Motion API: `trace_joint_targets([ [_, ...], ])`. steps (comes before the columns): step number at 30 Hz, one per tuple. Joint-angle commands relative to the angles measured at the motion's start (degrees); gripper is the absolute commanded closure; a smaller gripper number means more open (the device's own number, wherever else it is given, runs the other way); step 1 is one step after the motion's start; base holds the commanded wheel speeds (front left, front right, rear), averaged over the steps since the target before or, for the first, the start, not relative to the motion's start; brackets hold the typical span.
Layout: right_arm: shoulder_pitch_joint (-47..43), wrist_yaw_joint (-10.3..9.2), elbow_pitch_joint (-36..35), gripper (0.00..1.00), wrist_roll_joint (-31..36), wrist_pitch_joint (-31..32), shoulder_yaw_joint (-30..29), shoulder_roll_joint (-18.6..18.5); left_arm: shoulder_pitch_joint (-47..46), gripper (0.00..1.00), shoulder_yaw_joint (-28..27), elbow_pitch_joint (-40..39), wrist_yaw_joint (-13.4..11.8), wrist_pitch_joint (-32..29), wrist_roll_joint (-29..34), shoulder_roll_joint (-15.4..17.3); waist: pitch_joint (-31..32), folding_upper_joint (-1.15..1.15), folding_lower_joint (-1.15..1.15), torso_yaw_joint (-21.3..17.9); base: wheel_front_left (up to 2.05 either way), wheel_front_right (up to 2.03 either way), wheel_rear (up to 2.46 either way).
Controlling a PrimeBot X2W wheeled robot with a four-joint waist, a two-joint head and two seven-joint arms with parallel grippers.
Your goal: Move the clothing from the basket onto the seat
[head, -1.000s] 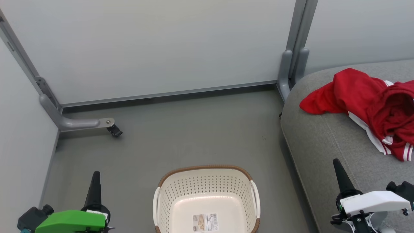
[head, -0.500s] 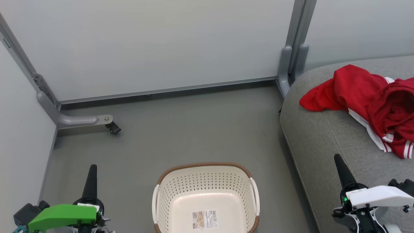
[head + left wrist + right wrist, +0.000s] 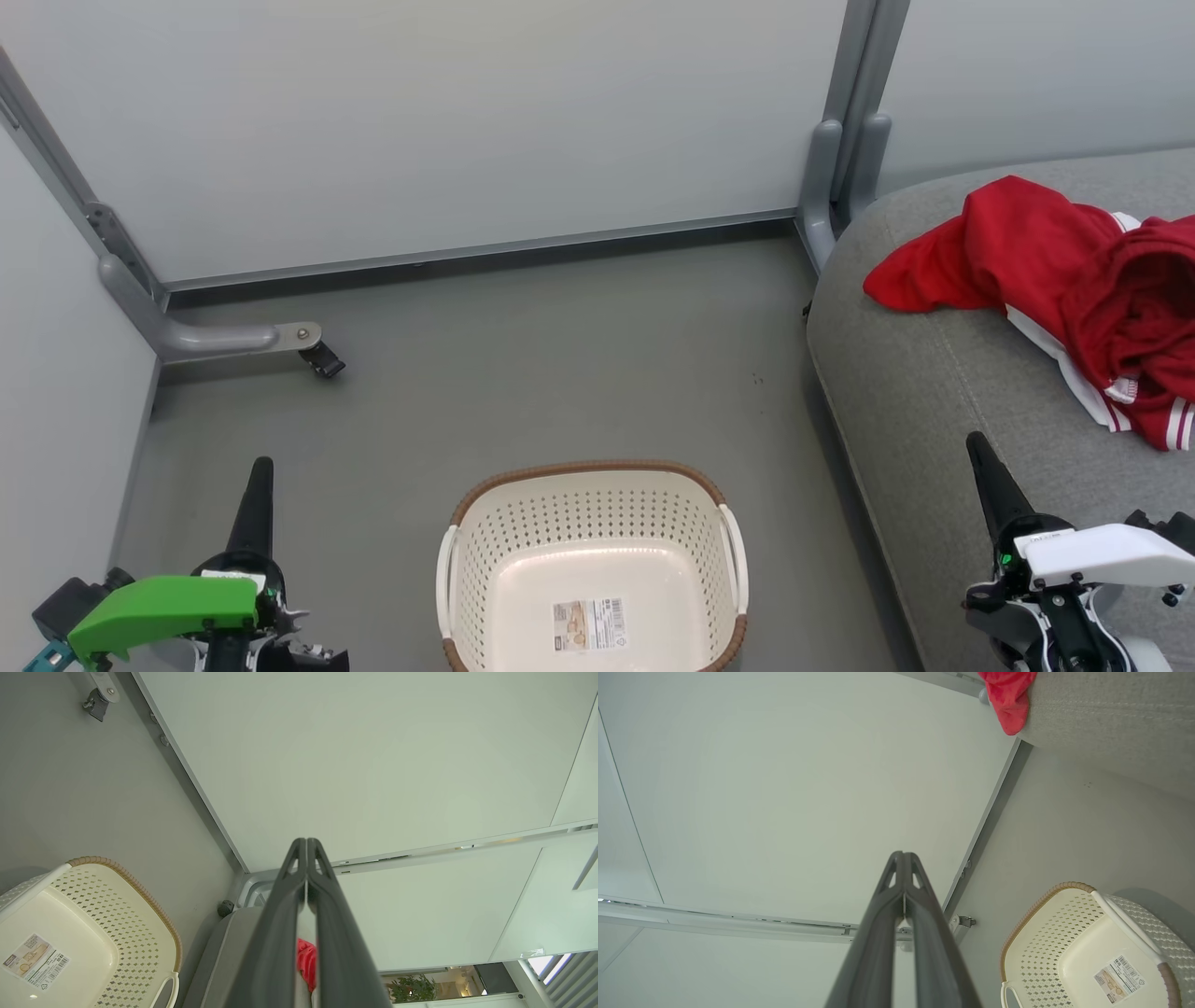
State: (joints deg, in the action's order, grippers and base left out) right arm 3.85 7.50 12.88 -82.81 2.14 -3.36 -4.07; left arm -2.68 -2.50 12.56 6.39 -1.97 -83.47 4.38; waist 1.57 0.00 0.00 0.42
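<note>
Both the left gripper (image 3: pixel 260 467) and right gripper (image 3: pixel 977 446) were pressed together. The basket (image 3: pixel 588 465) sat on the grey floor (image 3: pixel 523 355); clothing (image 3: pixel 1046 252) lay on the seat (image 3: pixel 934 401).

Head view, colours only.
Clothing (image 3: pixel 1074 271), 2–3 o'clock: bright red, with white stripe trim and a white panel edge.
Seat (image 3: pixel 934 411), 4 o'clock: mid grey, fine woven texture.
Basket (image 3: pixel 588 532), 6 o'clock: cream-white with regular dot perforations; brown woven-look rim.
Its label (image 3: pixel 589 625): white and beige, black barcode.
Floor (image 3: pixel 523 373): flat grey.
Left gripper (image 3: pixel 260 469), 7 o'clock: black, green at base.
Right gripper (image 3: pixel 977 446), 5 o'clock: black, white at base.
</note>
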Motion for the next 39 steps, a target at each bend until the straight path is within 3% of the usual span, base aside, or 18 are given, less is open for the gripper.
trace_joint_targets([
  [1,0.97,-0.01,0.05,1.00,-1.35,0.45,-0.29,-0.29,-1.48,1.00,-0.43,0.02,0.38,-0.42,-1.41,0.28,-0.11,0.00,0.00,-0.03,0.00,0.00,0.00],
  [25,2.66,-0.02,1.24,1.00,-11.13,3.18,-1.57,-0.14,-3.99,1.00,-2.18,1.59,1.29,-3.09,-10.70,0.02,-1.66,0.00,0.00,-0.41,0.00,0.00,0.00],
  [39,2.67,-0.02,1.27,1.00,-10.80,3.37,-1.82,0.07,-3.93,1.00,-2.42,1.59,1.28,-3.35,-10.39,-0.22,-1.71,0.00,0.00,-0.42,0.00,0.00,0.00],
])
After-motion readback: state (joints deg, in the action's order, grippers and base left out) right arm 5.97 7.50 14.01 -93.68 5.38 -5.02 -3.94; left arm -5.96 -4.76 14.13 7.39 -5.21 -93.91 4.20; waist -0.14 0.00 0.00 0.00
